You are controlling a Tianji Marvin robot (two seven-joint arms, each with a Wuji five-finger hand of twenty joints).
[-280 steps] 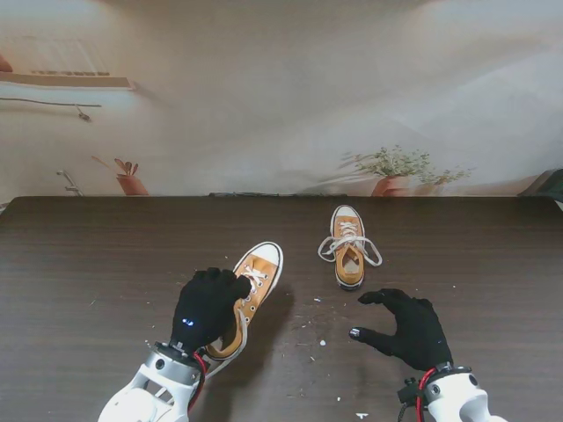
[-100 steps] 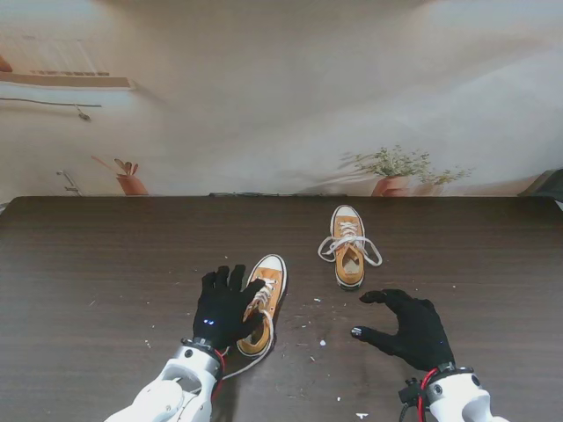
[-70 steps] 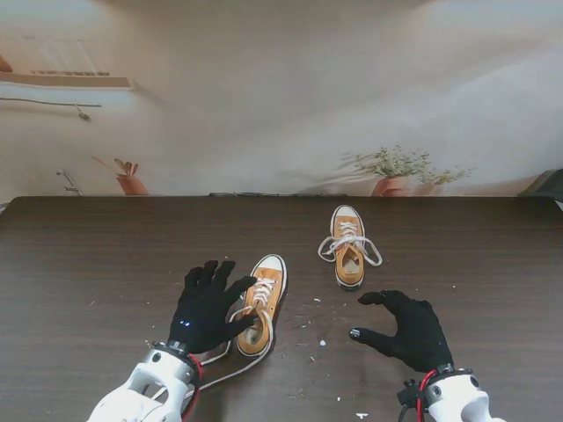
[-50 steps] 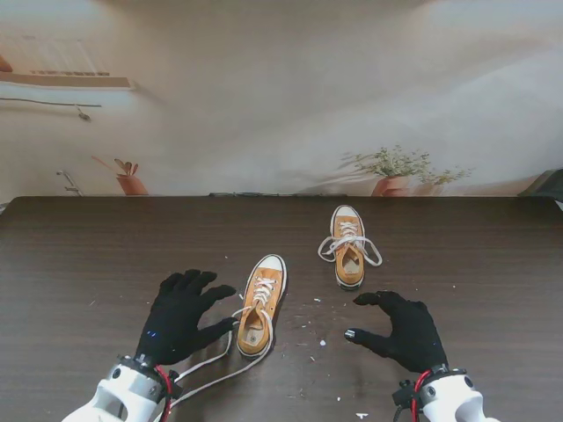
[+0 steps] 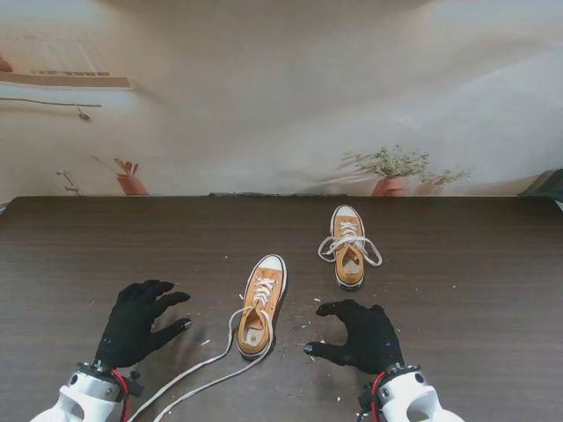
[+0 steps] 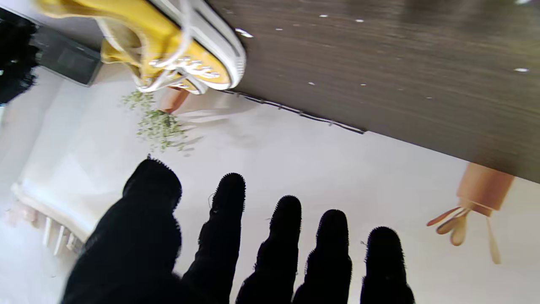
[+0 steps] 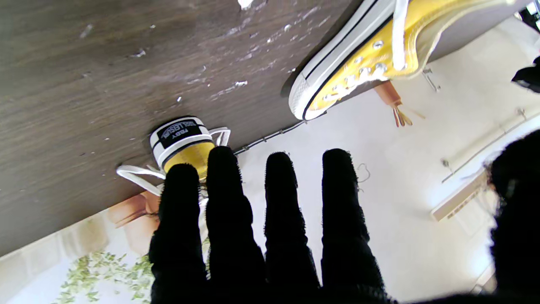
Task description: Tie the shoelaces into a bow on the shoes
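Both hands spread and empty, either side of the near shoe

The left hand (image 5: pixel 136 321) hovers with fingers apart, left of the near shoe (image 5: pixel 259 303); the right hand (image 5: pixel 356 338) is splayed on its right, holding nothing. The shoe's loose laces (image 5: pixel 198 374) trail toward me across the table (image 5: pixel 493 264). The far shoe (image 5: pixel 348 246) sits farther off, its laces tied in a bow
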